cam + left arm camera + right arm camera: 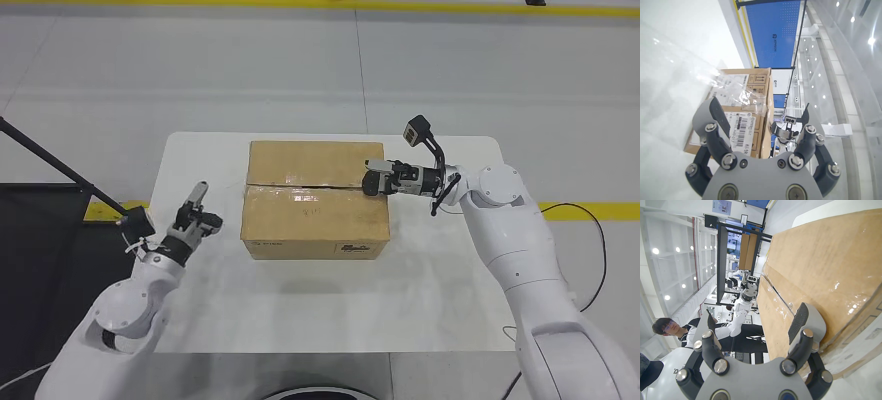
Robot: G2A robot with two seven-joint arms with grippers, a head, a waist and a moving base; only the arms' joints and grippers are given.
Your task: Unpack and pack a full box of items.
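Note:
A closed brown cardboard box [314, 205] sits in the middle of the white table [440, 290], its top flaps meeting at a taped seam [310, 184]. My right gripper [371, 181] is at the box's right end, level with the seam, and stands open; one finger pad [798, 324] lies against the box top [819, 262] beside the seam. My left gripper [201, 213] hovers open left of the box, a short gap from its labelled side [745, 106], with nothing between its fingers [718, 113].
A black stand pole [60, 170] slants in past the table's left edge. Bare tabletop lies in front of the box and on both sides of it. Grey floor with a yellow line [590, 210] surrounds the table.

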